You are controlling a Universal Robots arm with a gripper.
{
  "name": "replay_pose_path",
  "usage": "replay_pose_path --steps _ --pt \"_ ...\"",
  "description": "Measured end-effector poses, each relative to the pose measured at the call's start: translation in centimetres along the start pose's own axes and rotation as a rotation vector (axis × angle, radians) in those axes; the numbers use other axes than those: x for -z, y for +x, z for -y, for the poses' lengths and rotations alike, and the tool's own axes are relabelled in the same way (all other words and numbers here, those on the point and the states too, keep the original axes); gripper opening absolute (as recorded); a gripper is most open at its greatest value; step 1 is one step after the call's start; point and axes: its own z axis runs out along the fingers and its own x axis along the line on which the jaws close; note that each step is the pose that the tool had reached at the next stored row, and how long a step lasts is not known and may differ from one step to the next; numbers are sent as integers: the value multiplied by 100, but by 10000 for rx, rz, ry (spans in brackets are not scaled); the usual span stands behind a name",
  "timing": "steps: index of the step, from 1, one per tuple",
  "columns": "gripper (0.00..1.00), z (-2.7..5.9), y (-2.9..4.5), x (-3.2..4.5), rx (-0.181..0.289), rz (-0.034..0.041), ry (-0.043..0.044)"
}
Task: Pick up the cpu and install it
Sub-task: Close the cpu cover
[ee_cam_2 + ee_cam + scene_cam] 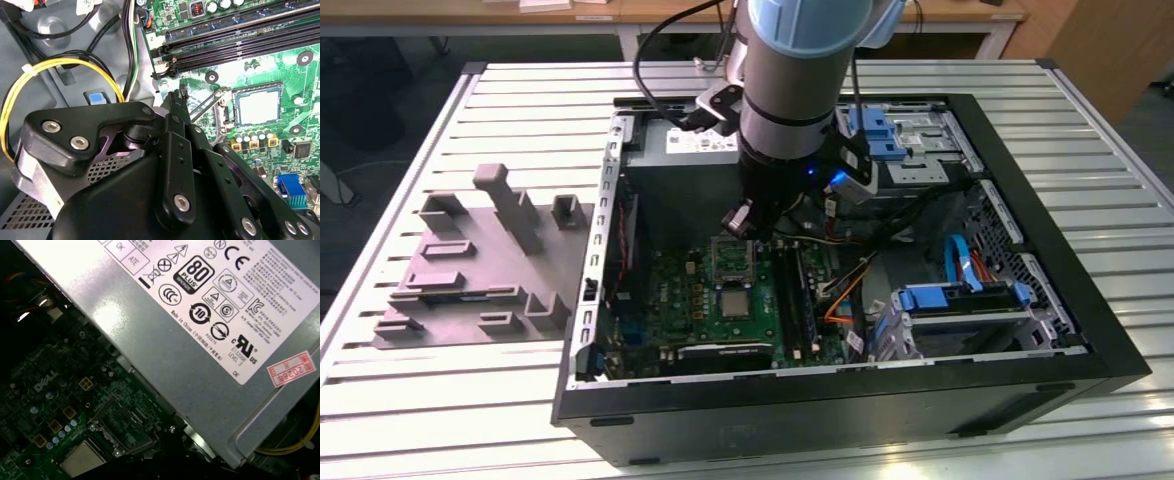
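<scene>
Ribbed pale aluminium slats make up the table, which carries an open black computer case lying on its side across the middle and near edge. On the exterior view's left, beside the case, sits a grey moulded plastic tray with upright posts, matte and blocky. Inside the case, toward the far edge, a grey sheet-metal power supply has a smooth satin face with a white label. Below it lies the green motherboard, studded with small cylindrical capacitors and long black memory slots. The robot arm, a glossy light-blue and silver cylinder, reaches down into the case over the board. The gripper, of black matte linkages with round silver screws, hangs above the board just beside the socket; the fingers are closed. The cpu is a thin flat square with a pale silver-grey metal top, lying level in the metal-framed socket of the board, whose load frame stands hinged up beside it; it also shows in the first wrist view and the exterior view.
</scene>
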Motion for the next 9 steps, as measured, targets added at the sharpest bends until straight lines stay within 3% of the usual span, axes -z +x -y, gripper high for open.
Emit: replay_pose_path --steps 9 --pt "11 -16 33 11 265 -31 -9"
